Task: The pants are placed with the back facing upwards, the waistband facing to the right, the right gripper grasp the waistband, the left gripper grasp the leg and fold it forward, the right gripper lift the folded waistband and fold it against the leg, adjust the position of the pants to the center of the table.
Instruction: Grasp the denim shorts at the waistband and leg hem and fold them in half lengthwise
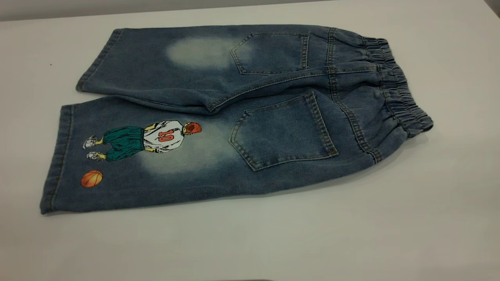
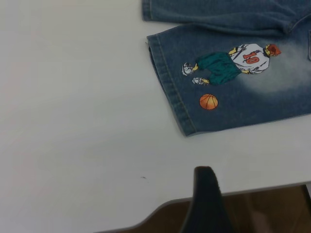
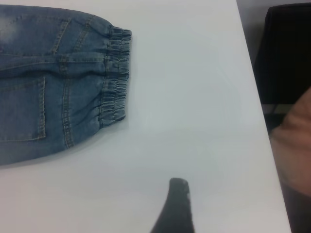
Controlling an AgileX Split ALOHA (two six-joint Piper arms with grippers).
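Seeing the pants (image 1: 234,117) flat and unfolded mid-table, waistband (image 1: 398,89) at three o'clock, legs at nine, I judge every fold remains; whether either gripper is released or clenched I cannot tell.

Faded blue denim pants (image 1: 250,117), ribbed elastic waistband (image 1: 394,86), smooth matt white table (image 1: 429,214)

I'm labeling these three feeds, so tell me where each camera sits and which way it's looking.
Exterior view: above and outside the rig, angled down at the pants spread flat on the table; no arm shows.
Left wrist view: on the left arm, facing the leg hem and basketball print; one dark finger shows.
Right wrist view: on the right arm, facing the waistband; one dark finger shows.
Shared: exterior and left wrist views both show the print.
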